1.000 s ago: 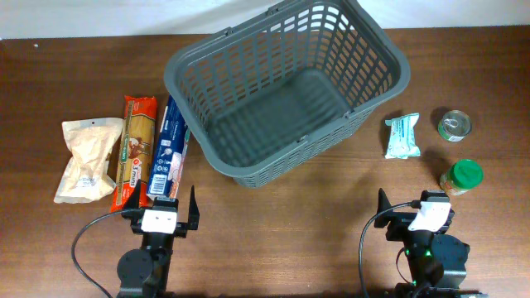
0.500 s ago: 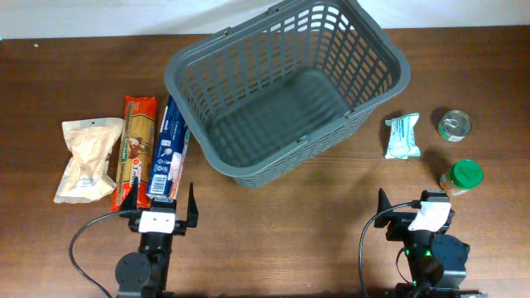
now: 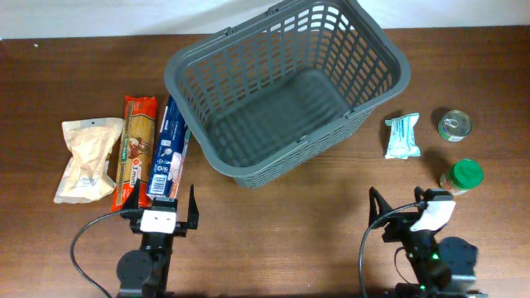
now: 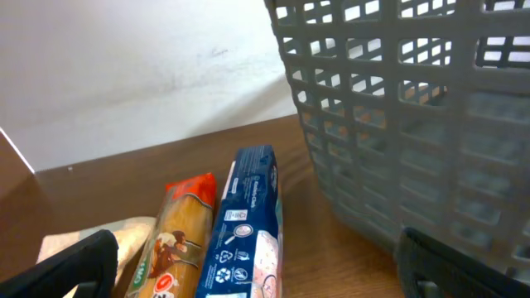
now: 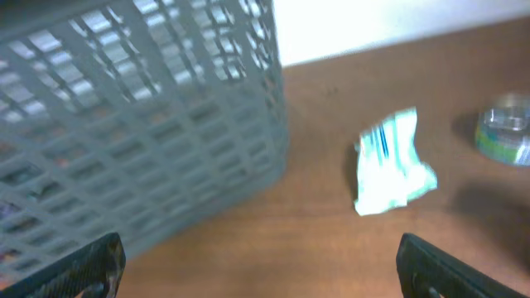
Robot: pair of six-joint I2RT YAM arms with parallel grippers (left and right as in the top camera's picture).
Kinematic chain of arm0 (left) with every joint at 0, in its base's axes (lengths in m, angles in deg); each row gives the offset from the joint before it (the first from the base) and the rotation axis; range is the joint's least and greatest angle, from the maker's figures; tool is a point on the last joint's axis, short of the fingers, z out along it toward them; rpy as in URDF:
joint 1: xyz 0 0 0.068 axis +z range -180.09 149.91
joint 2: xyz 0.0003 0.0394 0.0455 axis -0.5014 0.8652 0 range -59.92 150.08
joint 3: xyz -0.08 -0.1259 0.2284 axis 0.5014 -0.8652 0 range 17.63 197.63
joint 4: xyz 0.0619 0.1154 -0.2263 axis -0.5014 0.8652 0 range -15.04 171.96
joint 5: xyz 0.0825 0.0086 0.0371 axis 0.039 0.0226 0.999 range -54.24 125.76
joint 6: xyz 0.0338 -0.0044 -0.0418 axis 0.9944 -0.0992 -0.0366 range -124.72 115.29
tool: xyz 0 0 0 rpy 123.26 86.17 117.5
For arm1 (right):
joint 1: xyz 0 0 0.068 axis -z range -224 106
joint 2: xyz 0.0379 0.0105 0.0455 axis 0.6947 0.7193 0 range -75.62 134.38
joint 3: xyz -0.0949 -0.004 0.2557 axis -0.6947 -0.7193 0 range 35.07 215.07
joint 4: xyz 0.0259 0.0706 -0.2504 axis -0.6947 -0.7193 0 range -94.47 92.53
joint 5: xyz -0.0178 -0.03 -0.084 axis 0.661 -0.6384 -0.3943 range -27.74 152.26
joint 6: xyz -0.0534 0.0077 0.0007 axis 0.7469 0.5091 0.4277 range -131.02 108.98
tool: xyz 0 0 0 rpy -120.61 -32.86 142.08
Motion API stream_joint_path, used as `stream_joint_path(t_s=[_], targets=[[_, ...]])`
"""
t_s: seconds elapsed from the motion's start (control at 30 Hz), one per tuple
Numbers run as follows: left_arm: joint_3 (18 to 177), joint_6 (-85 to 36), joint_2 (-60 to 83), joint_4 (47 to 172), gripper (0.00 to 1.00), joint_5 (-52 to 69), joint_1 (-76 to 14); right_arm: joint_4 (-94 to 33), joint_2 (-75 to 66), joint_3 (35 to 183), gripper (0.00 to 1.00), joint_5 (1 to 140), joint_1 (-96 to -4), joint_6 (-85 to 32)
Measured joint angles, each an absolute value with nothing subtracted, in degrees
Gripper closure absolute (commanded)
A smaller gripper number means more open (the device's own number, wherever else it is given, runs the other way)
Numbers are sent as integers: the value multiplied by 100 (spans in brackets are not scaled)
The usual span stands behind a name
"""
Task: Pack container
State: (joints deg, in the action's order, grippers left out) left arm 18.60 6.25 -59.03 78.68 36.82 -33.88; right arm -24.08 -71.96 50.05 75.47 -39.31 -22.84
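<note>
The right gripper (image 3: 402, 200) has swung slightly left since a moment ago, its wrist view blurred by motion, fingers wide apart and empty; the left gripper (image 3: 160, 195) has barely stirred, fingers likewise spread on nothing. The basket (image 3: 281, 108) stands empty at the far middle of the table (image 3: 273, 223); packing is probably just starting, perhaps with the packet (image 3: 402, 136) just to its right.

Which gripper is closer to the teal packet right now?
Right. The right gripper sits just below the teal packet in the overhead view; the left gripper is beyond the basket, at the blue pack.
</note>
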Motion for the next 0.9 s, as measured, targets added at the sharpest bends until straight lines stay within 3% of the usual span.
stream_joint_path(t_s=[0.17, 0.43, 0.67, 0.9], targets=[[2229, 194, -5888, 8574, 1, 3984, -3168, -3204, -5297, 7385, 1, 7523, -3940, -1986], [3600, 6, -4858, 9436, 1, 4312, -1935, -5228, -1546, 12133, 1, 7420, -3940, -1628], [4795, -9, -2196, 9495, 1, 3048, -779, -5658, 530, 15156, 1, 7667, -3940, -1447], [5495, -27, -65, 9488, 1, 2631, -558, -6174, 2277, 17083, 5, 8266, -3940, -1729]])
